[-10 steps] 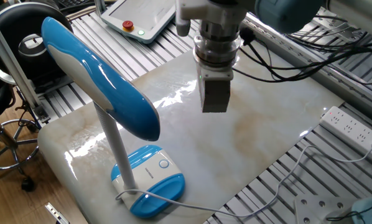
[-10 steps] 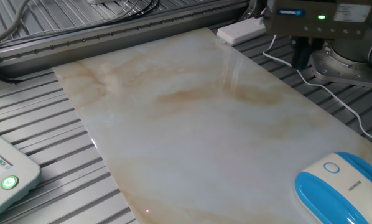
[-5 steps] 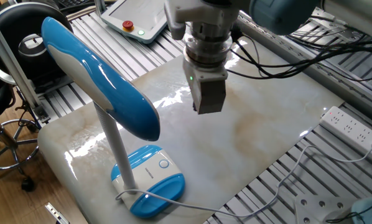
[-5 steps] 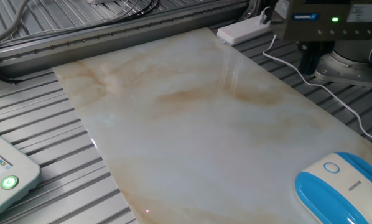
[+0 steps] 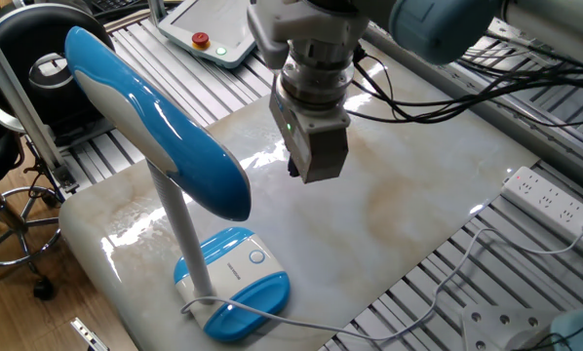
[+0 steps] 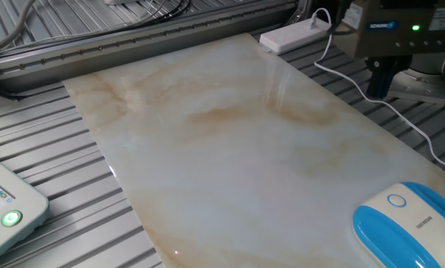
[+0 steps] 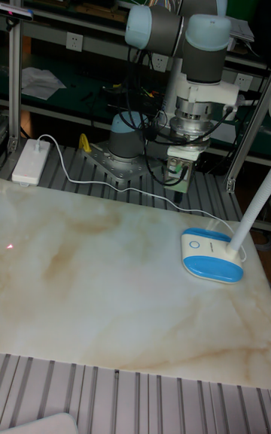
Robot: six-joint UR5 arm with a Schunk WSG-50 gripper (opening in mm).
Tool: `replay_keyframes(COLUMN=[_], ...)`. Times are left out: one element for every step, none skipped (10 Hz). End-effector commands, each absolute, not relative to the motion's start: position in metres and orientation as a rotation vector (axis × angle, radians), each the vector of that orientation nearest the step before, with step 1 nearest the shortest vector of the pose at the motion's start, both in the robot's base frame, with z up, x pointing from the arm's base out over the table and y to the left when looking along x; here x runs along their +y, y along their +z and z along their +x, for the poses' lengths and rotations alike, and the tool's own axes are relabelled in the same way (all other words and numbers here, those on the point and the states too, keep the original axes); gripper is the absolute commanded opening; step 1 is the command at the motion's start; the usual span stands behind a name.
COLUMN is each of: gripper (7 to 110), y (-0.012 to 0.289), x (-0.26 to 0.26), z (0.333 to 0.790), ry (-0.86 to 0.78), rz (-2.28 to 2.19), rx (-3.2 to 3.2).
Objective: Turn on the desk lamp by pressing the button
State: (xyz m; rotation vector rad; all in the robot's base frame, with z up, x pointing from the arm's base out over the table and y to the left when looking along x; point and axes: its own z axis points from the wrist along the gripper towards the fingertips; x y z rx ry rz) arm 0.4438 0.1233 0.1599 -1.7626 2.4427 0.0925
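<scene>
Marble-look slab (image 5: 389, 224) covers the middle of the bench, beige veining, glossy with glare streaks. Ribbed aluminium table (image 6: 74, 216) around it on all sides but the lamp end.

One fixed view: teach pendant (image 5: 213, 29) at 12 o'clock, red round button (image 5: 201, 40) on its face. White power strip (image 5: 555, 200) at 3 o'clock, off the slab edge. Black office chair (image 5: 28, 68) at 10 o'clock, beside the bench.

Other fixed view: green lit indicator (image 6: 11, 219) at 8 o'clock, probably on the same pendant, mostly cropped. White adapter box (image 6: 289, 37) at 1 o'clock.

Tall view: white box (image 7: 28, 160) at 9 o'clock, wall sockets (image 7: 74, 42) on the back panel at 11.
</scene>
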Motion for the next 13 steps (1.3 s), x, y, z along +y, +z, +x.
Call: replay_keyframes(gripper=[7, 7, 7, 7, 7, 7, 7, 7, 7, 7, 7, 7, 7], y=[0.162, 0.161, 0.16, 0.16, 0.159, 0.159, 0.159, 0.159, 0.159, 0.159, 0.159, 0.158, 0.158], x=[0.132, 0.127, 0.12, 0.112, 0.106, 0.104, 0.103, 0.102, 0.104, 0.103, 0.102, 0.102, 0.102], z=[0.446, 0.446, 0.447, 0.446, 0.446, 0.444, 0.443, 0.442, 0.439, 0.436, 0.434, 0.432, 0.428], ry=[0.095, 0.069, 0.034, -0.007, -0.031, -0.036, -0.035, -0.032, -0.016, -0.006, 0.001, 0.006, 0.02], rz=[-1.849, -1.883, -1.914, -1.945, -1.958, -1.969, -1.969, -1.968, -1.962, -1.952, -1.944, -1.939, -1.949], rx=[2.341, 2.33, 2.329, 2.334, 2.343, 2.348, 2.358, 2.364, 2.376, 2.396, 2.416, 2.425, 2.437])
